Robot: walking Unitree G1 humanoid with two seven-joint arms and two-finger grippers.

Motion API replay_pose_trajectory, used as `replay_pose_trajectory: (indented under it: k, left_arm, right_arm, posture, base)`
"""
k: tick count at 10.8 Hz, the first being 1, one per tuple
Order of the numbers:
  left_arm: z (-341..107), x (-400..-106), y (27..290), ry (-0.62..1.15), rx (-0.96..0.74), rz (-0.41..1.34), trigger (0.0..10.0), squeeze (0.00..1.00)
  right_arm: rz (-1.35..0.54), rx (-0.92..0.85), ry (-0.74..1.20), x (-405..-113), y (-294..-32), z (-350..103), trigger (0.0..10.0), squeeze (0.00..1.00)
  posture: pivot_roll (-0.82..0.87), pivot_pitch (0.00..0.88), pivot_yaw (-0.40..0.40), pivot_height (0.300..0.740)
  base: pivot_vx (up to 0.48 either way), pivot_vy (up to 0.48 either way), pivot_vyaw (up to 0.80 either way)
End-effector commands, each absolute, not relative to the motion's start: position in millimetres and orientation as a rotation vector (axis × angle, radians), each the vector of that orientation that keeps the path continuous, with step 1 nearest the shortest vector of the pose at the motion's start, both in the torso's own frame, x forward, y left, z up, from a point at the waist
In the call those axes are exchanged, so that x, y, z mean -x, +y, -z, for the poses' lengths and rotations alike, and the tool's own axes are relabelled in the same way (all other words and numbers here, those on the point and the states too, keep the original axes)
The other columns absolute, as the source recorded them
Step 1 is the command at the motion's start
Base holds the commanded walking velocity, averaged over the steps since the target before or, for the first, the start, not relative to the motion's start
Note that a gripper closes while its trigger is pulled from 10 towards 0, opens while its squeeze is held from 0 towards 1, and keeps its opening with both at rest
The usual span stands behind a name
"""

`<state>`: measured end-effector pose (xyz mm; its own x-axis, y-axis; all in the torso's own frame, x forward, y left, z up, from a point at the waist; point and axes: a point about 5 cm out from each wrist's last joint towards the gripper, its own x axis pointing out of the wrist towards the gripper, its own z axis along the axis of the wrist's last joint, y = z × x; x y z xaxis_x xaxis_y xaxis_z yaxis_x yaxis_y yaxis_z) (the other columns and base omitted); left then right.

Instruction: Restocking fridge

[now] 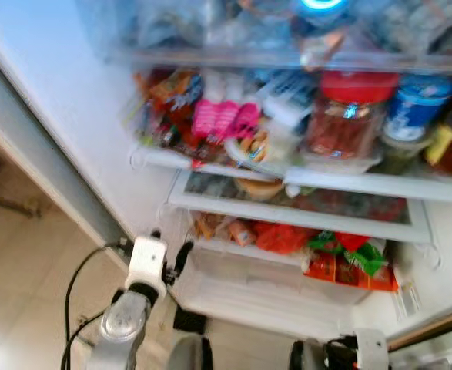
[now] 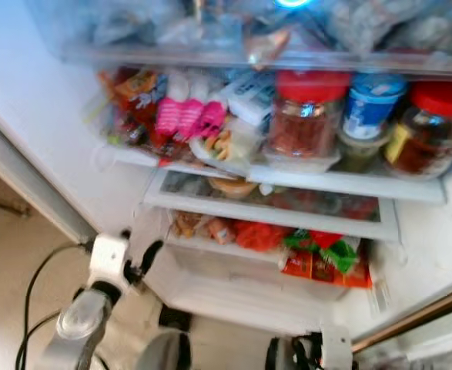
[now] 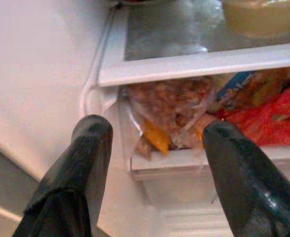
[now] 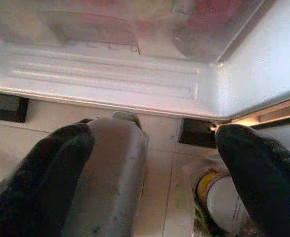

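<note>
Looking from the head, you face the open fridge (image 1: 48,100); two red-lid jars (image 2: 309,116) and one blue can (image 2: 372,104) fill a shelf. Your left gripper (image 3: 157,148) is open and empty by the low drawer (image 1: 264,289). Your right gripper (image 4: 152,163) is open over part of your own base.

Floor (image 1: 18,308): we see pale tiles beside and beneath the open appliance.
Cable (image 1: 75,281): we see a black cable looping over those tiles.
Dark blocks (image 4: 6,106): we see two dark blocks, on the tiles, under the white base.
</note>
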<state>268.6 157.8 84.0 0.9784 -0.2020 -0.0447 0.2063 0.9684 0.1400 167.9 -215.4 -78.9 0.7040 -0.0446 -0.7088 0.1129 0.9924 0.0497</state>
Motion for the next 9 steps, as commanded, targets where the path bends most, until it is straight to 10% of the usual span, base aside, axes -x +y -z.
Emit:
replay_pose_trajectory:
  k: [1,9]
  left_arm:
    - [-78.6,-265.7,163.9,0.052,-0.139,0.189,10.0,0.0]
    - [-63.6,-262.6,173.1,0.092,-0.129,0.14,10.0,0.0]
  right_arm:
    - [0.113,-0.133,1.009,-112.6,-207.6,104.2,10.0,0.0]
    - [0.114,-0.137,1.006,-111.3,-215.9,102.8,10.0,0.0]
  posture:
    - [0.0,0.144,0.065,0.635]
    - [-0.01,0.165,0.057,0.635]
  base:
    - [-0.311,0.0,0.0]
    - [-0.3,0.0,0.0]
